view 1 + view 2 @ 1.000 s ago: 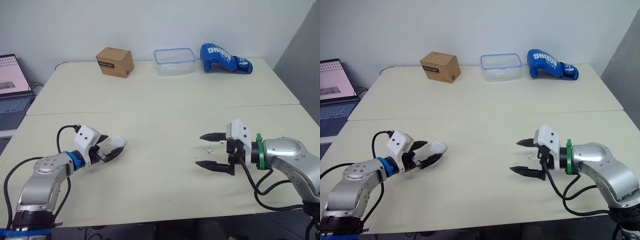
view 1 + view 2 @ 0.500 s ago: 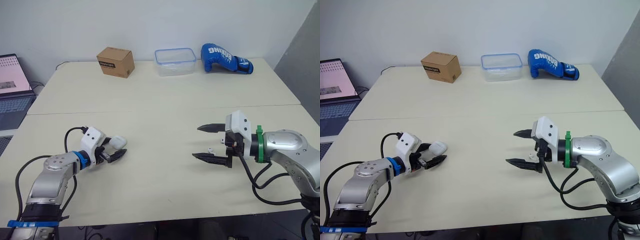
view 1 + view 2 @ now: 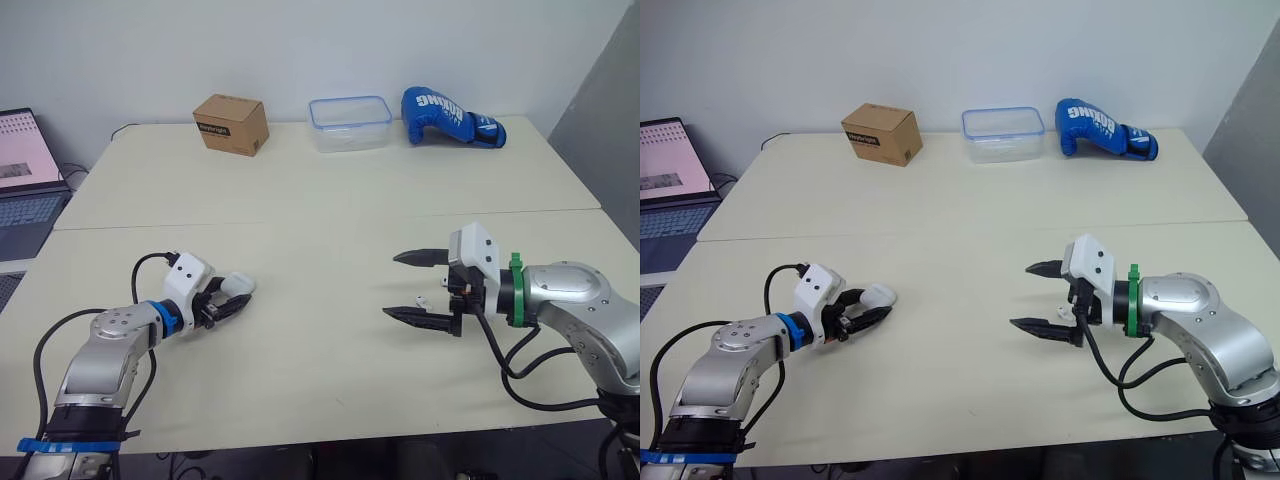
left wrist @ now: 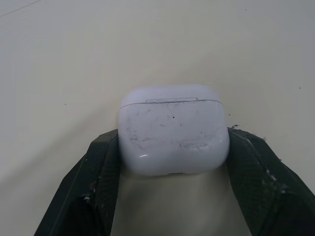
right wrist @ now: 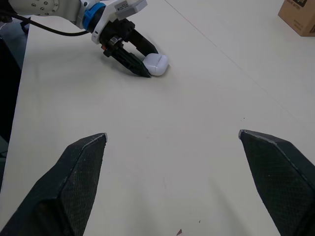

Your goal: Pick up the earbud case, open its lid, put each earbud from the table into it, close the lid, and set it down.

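Your left gripper (image 3: 237, 293), at the lower left of the head camera's frame, is clamped on the white, rounded plastic earbud case (image 4: 173, 130), with one black finger (image 4: 98, 167) pressed against each side of it. The case sits low on the cream-coloured table (image 3: 320, 210) with its lid down, and the seam runs unbroken across its upper part (the shell is visibly scuffed with fine dark scratches). At the lower right of the frame, your right gripper (image 3: 390, 285) points towards the centre of the table with its two black fingers spread wide apart, gripping nothing. A small white earbud (image 3: 420, 297) lies on the table between those fingers, close to the gripper's body; the pieces there are too small to tell more. The two grippers are well apart, with bare tabletop between them. Along the far edge of the table, at the top of the frame, stand a brown cardboard box (image 3: 231, 124) towards the left, a clear plastic container with a blue rim (image 3: 349, 123) at the centre, and a blue boxing glove (image 3: 450, 117) just to the right of it. An open laptop (image 3: 25, 170) sits beyond the table at the left edge of the frame.
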Tool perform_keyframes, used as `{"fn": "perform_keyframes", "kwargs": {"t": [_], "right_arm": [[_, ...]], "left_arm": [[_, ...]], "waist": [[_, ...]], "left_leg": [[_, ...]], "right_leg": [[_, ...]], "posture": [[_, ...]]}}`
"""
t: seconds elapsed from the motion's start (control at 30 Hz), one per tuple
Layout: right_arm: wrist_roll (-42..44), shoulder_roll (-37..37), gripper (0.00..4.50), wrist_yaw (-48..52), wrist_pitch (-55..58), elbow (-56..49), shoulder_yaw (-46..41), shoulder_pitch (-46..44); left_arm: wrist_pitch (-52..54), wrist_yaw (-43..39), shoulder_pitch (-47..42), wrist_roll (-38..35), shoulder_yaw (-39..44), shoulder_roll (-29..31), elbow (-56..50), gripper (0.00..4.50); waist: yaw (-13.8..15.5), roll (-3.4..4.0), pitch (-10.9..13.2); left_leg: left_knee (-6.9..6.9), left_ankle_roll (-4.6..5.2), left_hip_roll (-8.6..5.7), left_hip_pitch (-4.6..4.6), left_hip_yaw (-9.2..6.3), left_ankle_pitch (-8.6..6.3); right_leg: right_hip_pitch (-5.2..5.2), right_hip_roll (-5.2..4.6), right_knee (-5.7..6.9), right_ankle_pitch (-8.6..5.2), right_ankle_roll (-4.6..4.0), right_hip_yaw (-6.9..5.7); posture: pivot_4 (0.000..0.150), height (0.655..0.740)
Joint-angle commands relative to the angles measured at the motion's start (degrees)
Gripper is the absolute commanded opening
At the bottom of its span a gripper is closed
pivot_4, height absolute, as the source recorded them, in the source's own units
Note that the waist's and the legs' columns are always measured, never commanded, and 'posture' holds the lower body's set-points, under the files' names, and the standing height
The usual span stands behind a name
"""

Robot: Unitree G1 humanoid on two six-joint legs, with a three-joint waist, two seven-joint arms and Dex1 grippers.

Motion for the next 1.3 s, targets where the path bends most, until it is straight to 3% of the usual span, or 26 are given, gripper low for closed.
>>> {"fn": "perform_keyframes", "kwargs": {"t": [0.03, 0.33, 0.63, 0.93, 1.07, 1.3], "right_arm": [[-0.1, 0.2, 4.5, -0.4, -1.2, -1.1, -1.0, 0.2], [-0.2, 0.0, 4.5, -0.4, -1.6, -0.8, -1.4, 0.8], [3.8, -2.0, 4.5, 0.4, 4.5, 3.1, -4.4, -4.1], [18.7, -1.0, 4.5, -4.0, 29.4, 9.4, -7.5, -15.1], [27.0, 4.4, 4.5, -9.4, 40.5, 12.4, -10.6, -19.5], [33.2, 15.3, 4.5, -21.2, 51.5, 19.2, -17.4, -24.7]], "left_arm": [[0.7, -0.7, 0.8, 0.2, -0.9, 0.4, -0.9, 2.75], [-2.2, 0.1, -0.2, 1.4, -0.5, 0.2, -1.7, 2.75], [-9.1, -2.1, -9.9, 3.3, -3.6, 1.0, -7.9, 2.75], [-22.8, -7.4, -21.2, 7.2, -11.7, -1.7, -7.4, 2.75], [-28.0, -9.1, -22.5, 7.7, -13.3, -2.6, -7.0, 2.75], [-33.8, -9.9, -24.1, 8.3, -14.7, -4.9, -7.7, 2.75]], "waist": [[0.0, 0.0, 0.0], [0.0, 0.0, 0.0], [0.0, -0.03, 0.0], [-0.1, -0.04, 0.0], [-0.3, -0.04, 0.0], [-0.4, -0.03, 0.0]], "left_leg": [[0.0, 0.0, 0.0, 0.0, 0.0, 0.0], [0.0, 0.0, 0.0, 0.0, 0.0, 0.0], [0.03, -0.01, 0.0, -0.06, -0.03, 0.01], [0.02, -0.01, 0.0, -0.08, 0.02, 0.01], [0.0, -0.01, -0.01, -0.09, 0.07, 0.01], [0.04, -0.01, -0.03, -0.11, 0.03, 0.01]], "right_leg": [[0.0, 0.0, 0.0, 0.0, 0.0, 0.01], [0.0, 0.0, 0.0, 0.0, 0.0, 0.0], [-0.01, 0.0, -0.01, 0.01, 0.0, -0.03], [-0.05, 0.0, -0.04, 0.01, -0.01, 0.0], [-0.08, 0.0, -0.04, 0.01, -0.01, 0.05], [-0.1, 0.0, 0.01, 0.02, -0.01, 0.03]], "posture": [[0.15, 0.7307], [0.15, 0.7307], [0.15, 0.7307], [0.15, 0.7307], [0.15, 0.7307], [0.15, 0.7307]]}}
